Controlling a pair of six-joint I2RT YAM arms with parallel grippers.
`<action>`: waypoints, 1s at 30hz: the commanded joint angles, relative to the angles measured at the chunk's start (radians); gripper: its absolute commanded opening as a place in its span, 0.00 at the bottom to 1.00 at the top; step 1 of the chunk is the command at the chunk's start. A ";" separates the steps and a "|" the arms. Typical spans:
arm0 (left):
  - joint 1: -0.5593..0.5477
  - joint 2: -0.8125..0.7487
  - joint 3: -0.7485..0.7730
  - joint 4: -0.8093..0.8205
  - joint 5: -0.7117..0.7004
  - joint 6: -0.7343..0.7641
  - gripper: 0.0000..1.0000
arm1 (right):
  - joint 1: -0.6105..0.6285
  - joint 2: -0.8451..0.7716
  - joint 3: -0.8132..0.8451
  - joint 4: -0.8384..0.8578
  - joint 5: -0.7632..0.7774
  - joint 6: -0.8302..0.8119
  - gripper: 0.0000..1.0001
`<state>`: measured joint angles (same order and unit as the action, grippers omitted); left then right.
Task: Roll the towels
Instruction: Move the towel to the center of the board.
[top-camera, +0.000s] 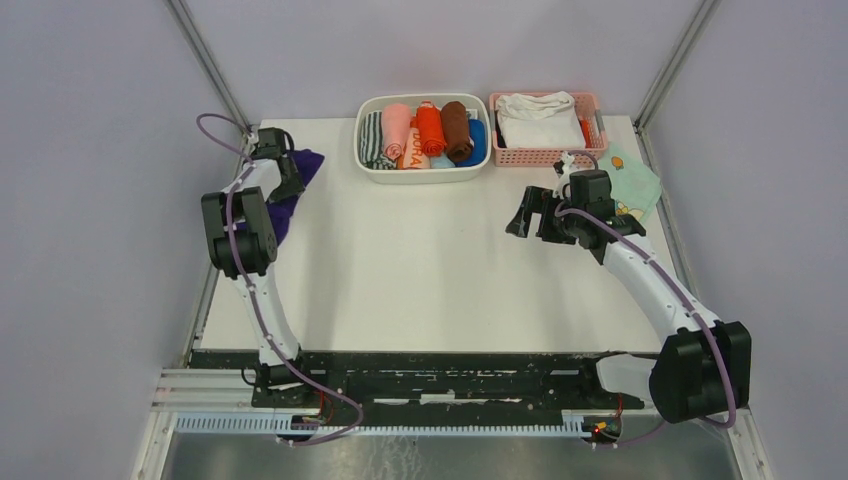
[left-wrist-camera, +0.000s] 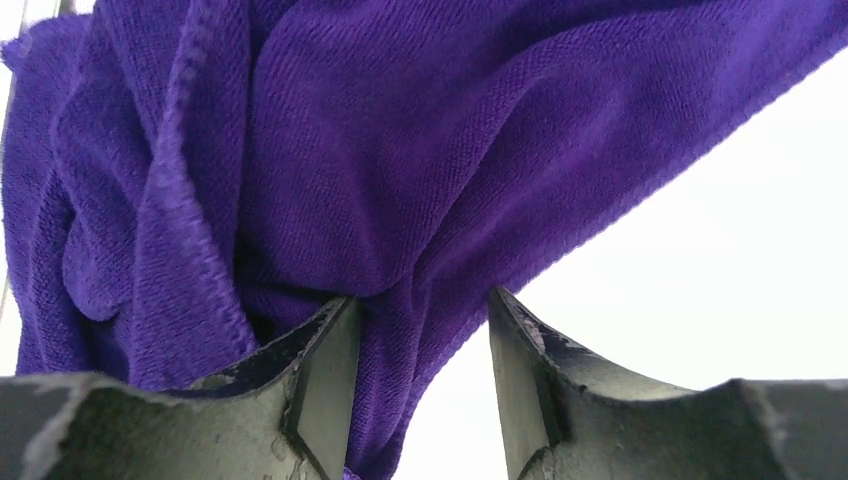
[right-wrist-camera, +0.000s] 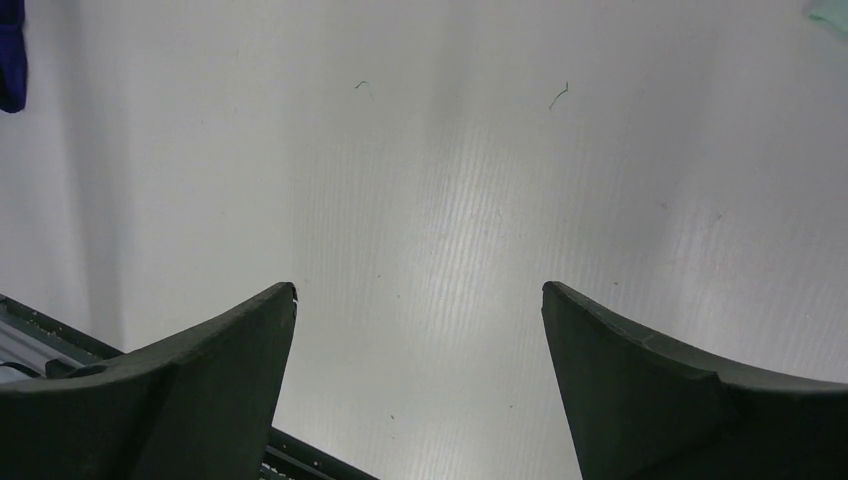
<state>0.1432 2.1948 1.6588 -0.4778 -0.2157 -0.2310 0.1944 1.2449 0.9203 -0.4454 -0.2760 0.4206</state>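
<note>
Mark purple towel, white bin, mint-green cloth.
purple towel (left-wrist-camera: 400, 150): left wrist view, middle of the bunched fabric.
white bin (top-camera: 425, 175): top external view, near wall.
mint-green cloth (top-camera: 632, 185): top external view, middle of the visible part.

white table (top-camera: 420, 270) between plain grey walls (top-camera: 90, 150), evenly lit

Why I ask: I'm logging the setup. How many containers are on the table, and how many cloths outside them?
Containers: 2 (white tub, pink basket)
Cloths outside them: 2 (purple towel, mint-green cloth)
Total: 4
</note>
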 joint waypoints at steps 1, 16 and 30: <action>-0.033 -0.100 -0.216 -0.011 0.199 -0.179 0.54 | 0.002 -0.036 0.005 0.016 0.028 -0.017 1.00; -0.650 -0.384 -0.642 0.222 0.224 -0.390 0.53 | 0.034 -0.052 0.006 0.014 0.057 -0.014 1.00; -1.046 -0.430 -0.422 0.170 0.074 -0.151 0.70 | 0.033 -0.002 -0.004 0.006 0.130 -0.006 0.96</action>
<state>-0.9436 1.9167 1.2869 -0.2646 -0.0681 -0.4423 0.2237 1.2232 0.9173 -0.4500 -0.1982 0.4141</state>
